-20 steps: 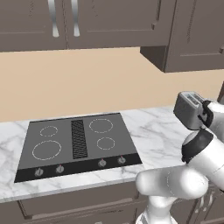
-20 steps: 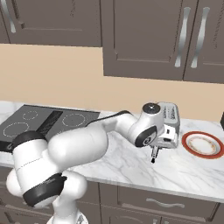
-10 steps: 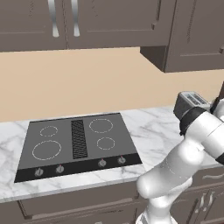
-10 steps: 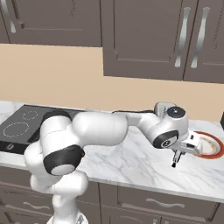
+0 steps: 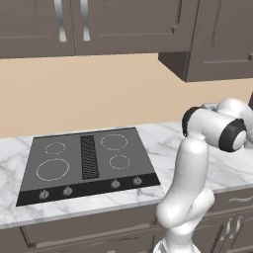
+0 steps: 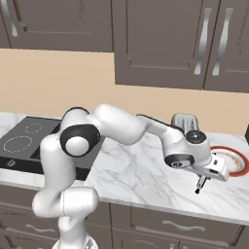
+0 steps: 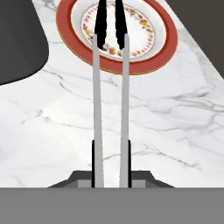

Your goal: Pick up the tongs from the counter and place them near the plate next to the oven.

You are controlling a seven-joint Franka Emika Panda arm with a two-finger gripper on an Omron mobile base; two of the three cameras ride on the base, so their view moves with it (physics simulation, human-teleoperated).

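Claw: our gripper (image 6: pixel 201 185) is clamped on the tongs (image 7: pixel 111 100); in the hand view the two silver arms run up from between our fingers, and their black tips lie over the plate (image 7: pixel 166 41) picture-wise.
Tongs: held off the counter (image 6: pixel 141 177), hanging from the claw just in front of the plate's near rim in the right base view; height above the marble we cannot tell exactly.
Change: over the last second we have swung the arm rightward along the counter; the claw was beside the toaster (image 6: pixel 184 123) and is now close to the plate (image 6: pixel 230 161), with the elbow stretched out further.
Meaning: the carry looks nearly finished to us. The tongs have left the toaster's side and are at the drop zone.
Next: we judge that lowering and letting go on bare marble by the rim is what remains.
Risk: the tips reach toward the plate, so releasing here could land them on the plate, not beside it.
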